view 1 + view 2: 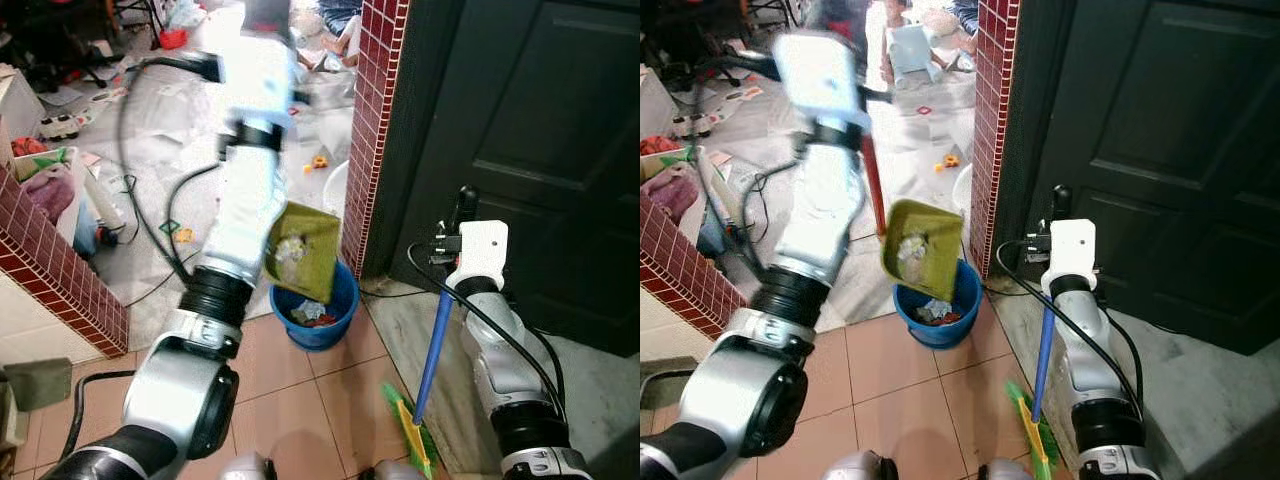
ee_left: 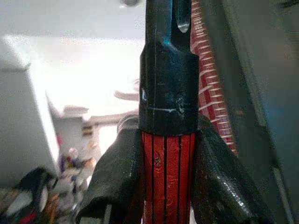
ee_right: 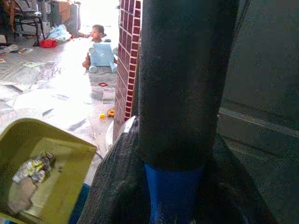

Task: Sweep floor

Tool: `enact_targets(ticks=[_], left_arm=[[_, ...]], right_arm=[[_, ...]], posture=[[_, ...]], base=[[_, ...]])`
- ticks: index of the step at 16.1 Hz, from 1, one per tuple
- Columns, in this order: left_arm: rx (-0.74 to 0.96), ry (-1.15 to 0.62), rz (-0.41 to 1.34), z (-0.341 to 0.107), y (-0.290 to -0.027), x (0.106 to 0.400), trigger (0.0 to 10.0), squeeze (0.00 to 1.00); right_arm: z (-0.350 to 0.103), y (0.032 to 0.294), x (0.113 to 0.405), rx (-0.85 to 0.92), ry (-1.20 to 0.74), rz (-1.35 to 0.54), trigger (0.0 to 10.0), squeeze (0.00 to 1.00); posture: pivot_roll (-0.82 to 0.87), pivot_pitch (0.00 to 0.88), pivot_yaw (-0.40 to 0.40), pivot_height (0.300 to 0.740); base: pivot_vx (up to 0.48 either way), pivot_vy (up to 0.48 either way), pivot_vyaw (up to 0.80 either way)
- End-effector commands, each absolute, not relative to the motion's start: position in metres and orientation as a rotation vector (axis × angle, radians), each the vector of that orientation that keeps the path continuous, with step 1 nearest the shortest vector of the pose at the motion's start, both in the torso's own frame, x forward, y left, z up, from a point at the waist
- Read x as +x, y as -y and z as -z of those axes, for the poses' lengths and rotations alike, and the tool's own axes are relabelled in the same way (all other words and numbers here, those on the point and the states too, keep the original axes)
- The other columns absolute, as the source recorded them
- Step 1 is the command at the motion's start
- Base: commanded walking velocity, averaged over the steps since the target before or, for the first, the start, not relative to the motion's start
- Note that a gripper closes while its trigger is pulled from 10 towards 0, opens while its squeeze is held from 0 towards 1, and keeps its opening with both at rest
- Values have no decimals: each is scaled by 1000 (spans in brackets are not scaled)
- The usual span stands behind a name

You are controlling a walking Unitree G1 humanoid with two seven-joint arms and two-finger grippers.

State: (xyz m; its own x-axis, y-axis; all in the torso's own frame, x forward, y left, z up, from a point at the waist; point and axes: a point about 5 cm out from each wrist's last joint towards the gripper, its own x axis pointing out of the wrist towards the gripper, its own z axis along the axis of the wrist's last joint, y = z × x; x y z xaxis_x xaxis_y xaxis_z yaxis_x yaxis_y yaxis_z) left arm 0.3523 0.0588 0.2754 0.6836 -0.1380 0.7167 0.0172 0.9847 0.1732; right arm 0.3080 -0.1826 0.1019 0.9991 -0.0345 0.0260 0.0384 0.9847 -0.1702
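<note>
The robot is standing on the tiled floor (image 1: 300, 390) by a brick pillar (image 1: 990, 120) and a dark door (image 1: 540, 150). Its left gripper (image 2: 163, 186) is raised high, and its fingers (image 2: 117, 182) are clenching the red handle (image 1: 873, 190) of a long-handled dustpan just below the handle's black end cap (image 2: 168, 79). The olive-green dustpan (image 1: 923, 248) is hanging tilted right above the blue bucket (image 1: 937, 322), its lower edge just over the bucket's rim. A clump of grey dust and scraps (image 1: 910, 250) is clinging inside the pan. The bucket is sitting on the floor against the foot of the pillar, and it is holding bits of rubbish, some red and white.

The right gripper (image 3: 173, 186) is held at the robot's right side in front of the door, and its fingers (image 3: 117, 182) are squeezing the broom's blue handle (image 1: 433, 345) near its black top grip (image 3: 187, 79). The broom is leaning slightly, with its green and yellow bristle head (image 1: 412, 430) resting on the floor near the robot's feet.

Beyond the pillar, the bright room is looking cluttered, with papers and toys scattered about, and a small child (image 3: 96, 39) is sitting on the floor far back.
</note>
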Motion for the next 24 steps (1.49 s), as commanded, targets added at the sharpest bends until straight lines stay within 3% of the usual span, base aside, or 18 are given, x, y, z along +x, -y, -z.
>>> enact_targets(ticks=[1,6,9,10,11,13,15,18,21,22,24], left_arm=[[214,918,169,-279,-43,342,10000,0],[273,827,371,-222,-7,328,10000,0],[277,721,582,-186,20,311,10000,0],[339,783,691,-190,28,303,10000,0],[335,809,678,-201,27,307,10000,0],[270,792,575,-222,13,323,10000,0],[153,859,412,-265,-11,336,10000,0],[112,966,252,-327,-52,347,10000,0],[249,941,45,-337,-108,354,10000,0],[312,922,-94,-338,-139,354,10000,0],[376,840,-182,-319,-163,355,10000,0]], right_arm=[[-112,186,308,-219,57,44,10000,0],[-114,189,307,-230,62,45,10000,0],[-115,188,308,-229,63,43,10000,0],[-116,188,308,-230,64,44,10000,0],[-116,188,309,-230,65,45,10000,0],[-115,188,309,-230,63,44,10000,0],[-115,185,310,-226,66,39,10000,0],[-116,181,318,-214,74,36,10000,0],[-113,178,320,-207,68,26,10000,0],[-112,177,321,-203,66,23,10000,0],[-110,174,321,-200,62,12,10000,0]], posture=[[-185,0,42,740],[-201,0,43,740],[-199,0,43,740],[-194,0,41,740],[-194,0,41,740],[-189,0,40,740],[-175,0,36,740],[-142,0,32,740],[-107,0,22,740],[-91,0,16,740],[-78,0,11,740]], base=[[0,0,0],[0,0,0],[0,0,0],[0,0,0],[0,0,0],[0,0,0],[0,0,0],[0,0,0],[0,0,0],[0,0,0],[0,0,0]])
